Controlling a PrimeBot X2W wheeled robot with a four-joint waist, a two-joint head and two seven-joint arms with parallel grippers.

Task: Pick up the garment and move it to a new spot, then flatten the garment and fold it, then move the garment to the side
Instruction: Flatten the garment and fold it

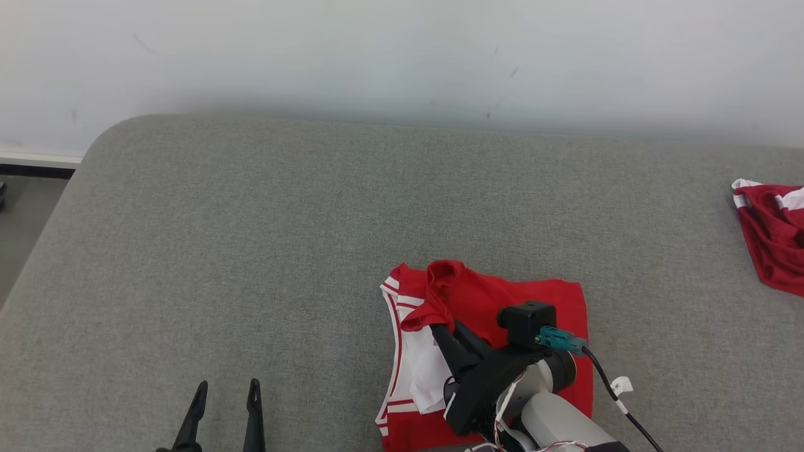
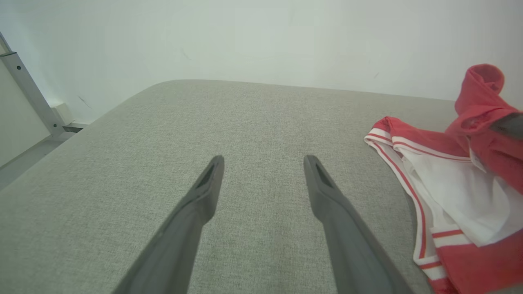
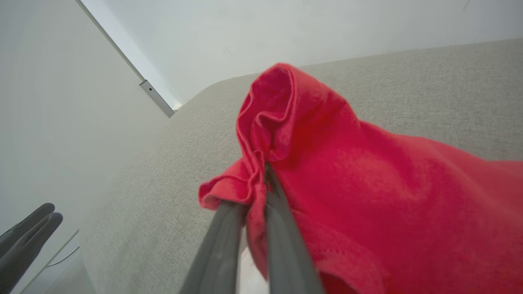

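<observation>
Grey padded surface (image 1: 251, 251) against a white wall (image 1: 377, 50), head view first. Spotted the red jersey (image 1: 553, 314) lying low and right of centre, with its white inside on show along the left half. Caught the right gripper (image 1: 440, 329) pinched shut on a bunched red flap, raised above the rest. Clocked the left gripper (image 1: 226, 392) well apart at lower left, holding nothing. Noticed a second red garment (image 1: 772, 238) at the far right edge too.

Left wrist view: saw those fingers (image 2: 210, 179) spread wide over bare upholstery, jersey off to the right.

Right wrist view: saw red cloth nipped tight between the closed fingertips (image 3: 229, 228).

Guessed mid-fold. Next up, probably: carrying that flap across the white part, laying it flat, then letting go without dragging the layers underneath.
</observation>
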